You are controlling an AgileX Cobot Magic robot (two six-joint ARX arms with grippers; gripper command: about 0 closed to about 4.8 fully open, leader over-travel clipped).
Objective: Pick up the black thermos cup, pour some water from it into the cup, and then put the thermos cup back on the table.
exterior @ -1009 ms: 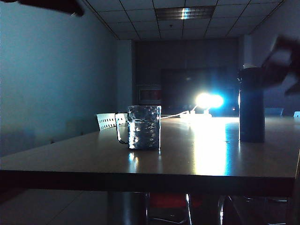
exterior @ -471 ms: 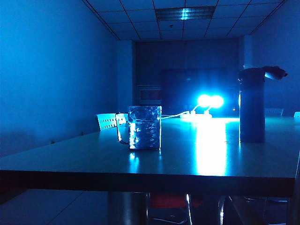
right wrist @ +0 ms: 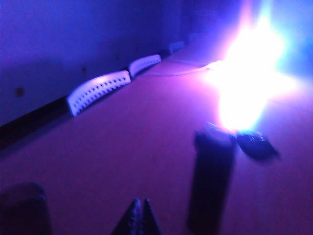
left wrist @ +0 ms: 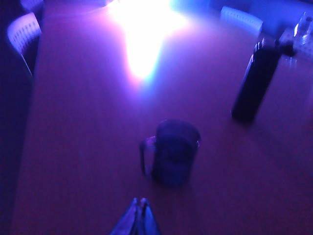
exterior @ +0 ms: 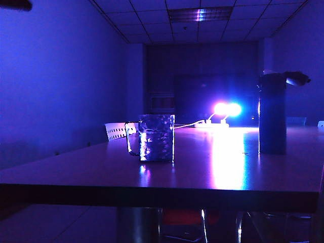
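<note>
Dim violet-lit room, glossy desk (exterior: 212, 167). Glass mug (exterior: 155, 137) stands left of centre; black thermos cup (exterior: 272, 114) upright well to its right, lid flipped out. Left end effector (left wrist: 139, 219) and right end effector (right wrist: 138, 218) both pinched together, empty, clear of both vessels.

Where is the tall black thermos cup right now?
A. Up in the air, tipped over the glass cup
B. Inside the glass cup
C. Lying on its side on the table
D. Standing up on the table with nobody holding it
D. The black thermos cup stands upright on the table, apart from the cup; the left gripper and right gripper are both shut and hold nothing.
</note>
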